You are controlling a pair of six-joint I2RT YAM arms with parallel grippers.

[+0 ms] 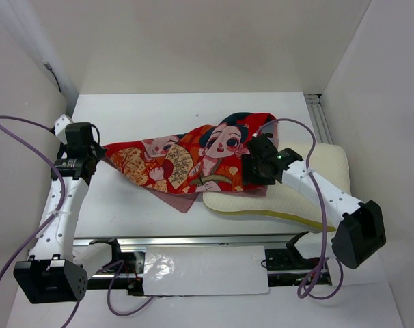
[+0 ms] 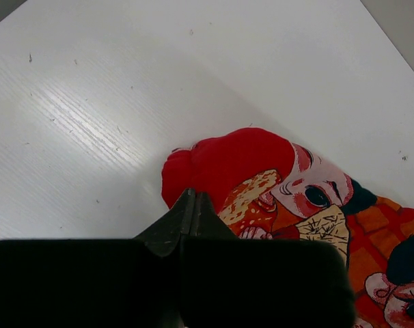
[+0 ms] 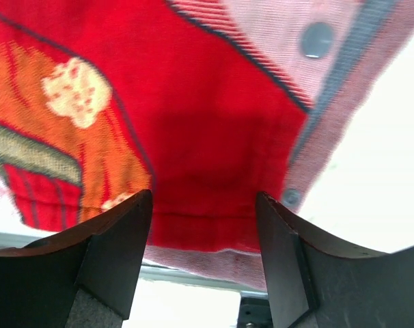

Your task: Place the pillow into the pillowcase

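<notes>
The red pillowcase (image 1: 186,160) lies crumpled across the middle of the table, its printed figures facing up. The cream pillow (image 1: 316,195) lies at the right, with its left part under the pillowcase's right end. My left gripper (image 1: 95,156) is shut on the pillowcase's left corner. In the left wrist view its closed tips (image 2: 193,196) hold the red corner (image 2: 221,160). My right gripper (image 1: 251,167) is over the pillowcase's right end. In the right wrist view it (image 3: 203,222) is open, with the red hem (image 3: 207,198) lying between the fingers (image 3: 121,236).
White walls enclose the table on the left, back and right. An aluminium rail (image 1: 193,240) runs along the near edge with a white sheet (image 1: 207,270) in front of it. Another rail (image 1: 319,119) lies at the back right. Purple cables (image 1: 16,130) loop from both arms.
</notes>
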